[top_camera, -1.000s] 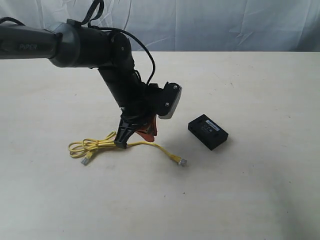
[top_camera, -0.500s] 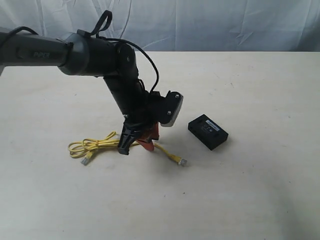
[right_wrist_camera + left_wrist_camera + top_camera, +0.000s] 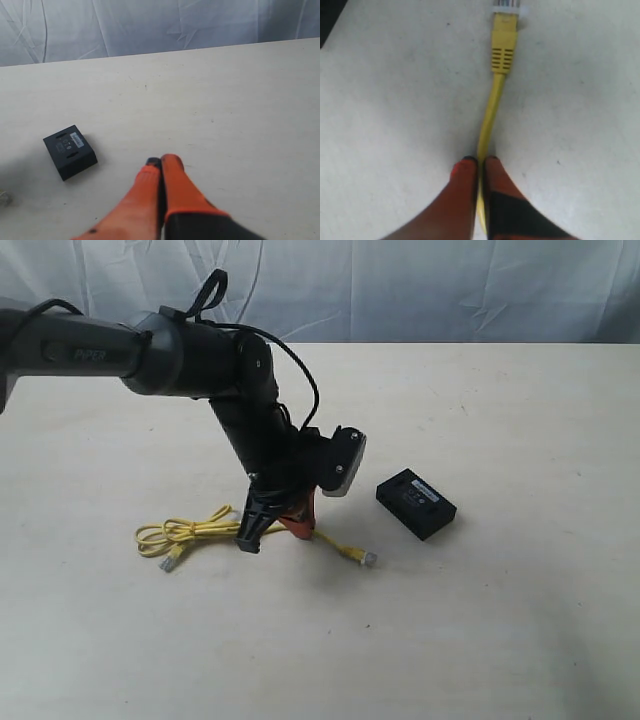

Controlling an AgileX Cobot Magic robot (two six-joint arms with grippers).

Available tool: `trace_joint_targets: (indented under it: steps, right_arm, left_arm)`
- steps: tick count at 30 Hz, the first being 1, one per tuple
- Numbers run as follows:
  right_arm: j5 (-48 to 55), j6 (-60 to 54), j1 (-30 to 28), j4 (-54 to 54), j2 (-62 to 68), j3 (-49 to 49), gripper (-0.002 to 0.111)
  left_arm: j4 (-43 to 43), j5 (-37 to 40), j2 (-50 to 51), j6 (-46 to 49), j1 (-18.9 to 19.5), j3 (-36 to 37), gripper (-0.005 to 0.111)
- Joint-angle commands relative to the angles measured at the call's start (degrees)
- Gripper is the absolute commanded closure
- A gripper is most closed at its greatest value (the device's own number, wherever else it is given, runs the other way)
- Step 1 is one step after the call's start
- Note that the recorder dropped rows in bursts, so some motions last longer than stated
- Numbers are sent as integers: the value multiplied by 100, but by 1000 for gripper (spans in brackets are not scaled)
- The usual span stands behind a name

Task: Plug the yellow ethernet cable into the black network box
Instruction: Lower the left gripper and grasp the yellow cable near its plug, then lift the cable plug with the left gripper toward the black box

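The yellow ethernet cable [image 3: 190, 532] lies on the table, looped at the left. One clear plug [image 3: 368, 559] points past the near side of the black network box [image 3: 416, 503], a short way to its right. My left gripper [image 3: 272, 535] is down at the table, shut on the cord a little behind that plug. In the left wrist view the cord [image 3: 492, 100] runs out from between the shut fingertips of the gripper [image 3: 480, 161] to the plug [image 3: 509, 5]. My right gripper [image 3: 161, 161] is shut on nothing, above bare table, with the box [image 3: 70, 151] off to one side. The exterior view does not show it.
The cable's other plug [image 3: 172, 564] lies at the loop's left end. The pale table [image 3: 520, 620] ends at a far edge [image 3: 480, 343] under a white cloth backdrop [image 3: 420, 290]. The left arm [image 3: 180, 355] reaches in from the upper left.
The left arm has shifted slightly down onto the cord. The free plug end has slid a little toward the box. The box has not moved.
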Motion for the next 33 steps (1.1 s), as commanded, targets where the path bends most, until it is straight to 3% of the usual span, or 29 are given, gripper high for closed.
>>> trace_joint_targets:
  steps: [1, 6, 9, 15, 22, 24, 28, 33]
  right_arm:
    - [-66, -3, -35, -7, -28, 20, 109]
    - [-66, -3, -35, -7, -28, 20, 109]
    - [-41, -3, -35, -7, -28, 20, 109]
    - [-41, -3, -21, -7, -28, 20, 109]
    - [-53, -3, -20, -487, -28, 20, 109]
    - [-54, -3, -20, -414, -28, 20, 109]
    - [-54, -3, -20, -294, -28, 20, 109]
    - [-322, -3, -20, -211, -28, 20, 109]
  left_arm:
    - [-30, 20, -264, -730, -30, -17, 107]
    - [958, 509, -631, -2668, -8, -17, 107]
    - [1115, 887, -631, -2966, -8, -17, 107]
    - [1102, 682, -580, -3767, -8, -17, 107]
    - [855, 541, -599, -3609, -3, -17, 107]
    - [312, 404, -599, -3216, 121, 80, 107]
    - [-500, -9, -712, -2333, 501, 737, 107]
    - [-385, -418, -826, -2238, 594, 1070, 107]
